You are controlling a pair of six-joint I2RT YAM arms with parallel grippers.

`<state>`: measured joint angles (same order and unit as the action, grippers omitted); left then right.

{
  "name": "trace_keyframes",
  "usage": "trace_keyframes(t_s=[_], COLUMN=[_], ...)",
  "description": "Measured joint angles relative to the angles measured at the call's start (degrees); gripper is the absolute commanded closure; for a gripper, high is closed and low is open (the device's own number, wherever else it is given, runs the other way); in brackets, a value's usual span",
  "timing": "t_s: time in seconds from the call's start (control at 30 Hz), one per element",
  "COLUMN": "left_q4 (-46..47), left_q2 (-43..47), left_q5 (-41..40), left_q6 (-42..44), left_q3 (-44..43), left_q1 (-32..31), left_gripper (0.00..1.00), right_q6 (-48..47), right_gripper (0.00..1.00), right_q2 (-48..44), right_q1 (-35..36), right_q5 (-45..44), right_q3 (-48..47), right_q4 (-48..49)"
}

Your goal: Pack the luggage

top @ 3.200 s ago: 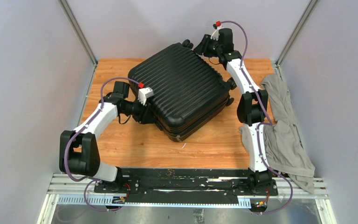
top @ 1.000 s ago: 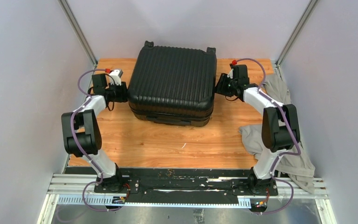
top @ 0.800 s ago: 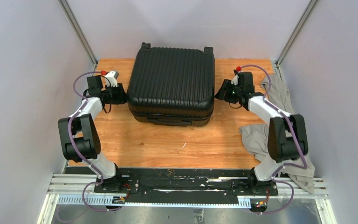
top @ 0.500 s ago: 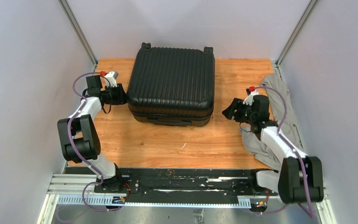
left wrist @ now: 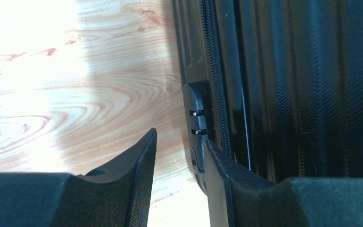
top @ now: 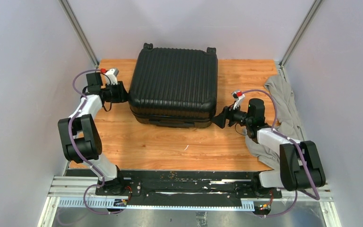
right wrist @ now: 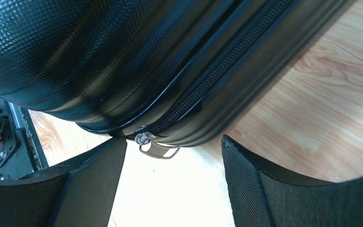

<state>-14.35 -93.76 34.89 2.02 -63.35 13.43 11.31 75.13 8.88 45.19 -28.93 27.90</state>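
luggage point(top: 174, 85) shut, flat on table point(top: 170, 146) | left tool point(left wrist: 179, 142) spread at its side | right tool point(top: 216, 122) spread (zipper pull point(right wrist: 157, 147) just ahead)

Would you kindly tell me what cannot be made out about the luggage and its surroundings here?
1. Inside of the luggage: hidden by its shut shell in all views.
2. Whether the left gripper touches the luggage: in the left wrist view one finger overlaps the shell's side, so contact is unclear.
3. Grey cloth: partly under the right arm in the top external view; kind of garment unclear.
4. Zipper pull: too small in the top external view.
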Motion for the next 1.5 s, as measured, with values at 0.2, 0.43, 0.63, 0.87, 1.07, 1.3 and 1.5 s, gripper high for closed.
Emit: trace_keyframes(t_s=[0.2, 0.43, 0.63, 0.87, 1.07, 1.3, 1.5], left_q4=[-1.25, -1.60, -0.50, 0.20, 0.22, 0.90, 5.75], left_q2=[-0.87, -1.42, -3.10, -3.61, -3.61, -3.61, -2.78], left_q5=[-0.39, -0.39, -0.07, 0.72, 0.79, 0.83, 0.81], left_q6=[0.44, 0.61, -0.09, -0.74, -0.96, -1.60, -2.40], left_q3=[0.00, -0.09, -0.37, -0.50, -0.50, -0.33, 2.19], left_q1=[0.00, 0.00, 0.28, 0.31, 0.31, 0.24, -0.35], left_gripper=[0.63, 0.63, 0.63, 0.63, 0.63, 0.68, 0.70], right_q6=[-3.19, -4.85, -5.35, -4.92, -4.26, -3.82, -6.29], right_gripper=[0.29, 0.50, 0.80, 0.99, 1.00, 1.00, 1.00], right_q2=[3.87, 7.87, 8.74, 8.61, 7.56, 3.10, -4.22], right_q1=[0.00, 0.52, 1.75, 3.06, 3.87, 7.85, 20.72], right_q5=[4.24, 9.86, 10.08, 8.07, 4.74, -2.97, -19.12], right_q3=[-0.02, -0.48, -0.09, 1.51, 3.06, 5.31, 6.05], right_q4=[6.23, 12.13, 13.70, 15.58, 17.33, 16.28, 9.18])
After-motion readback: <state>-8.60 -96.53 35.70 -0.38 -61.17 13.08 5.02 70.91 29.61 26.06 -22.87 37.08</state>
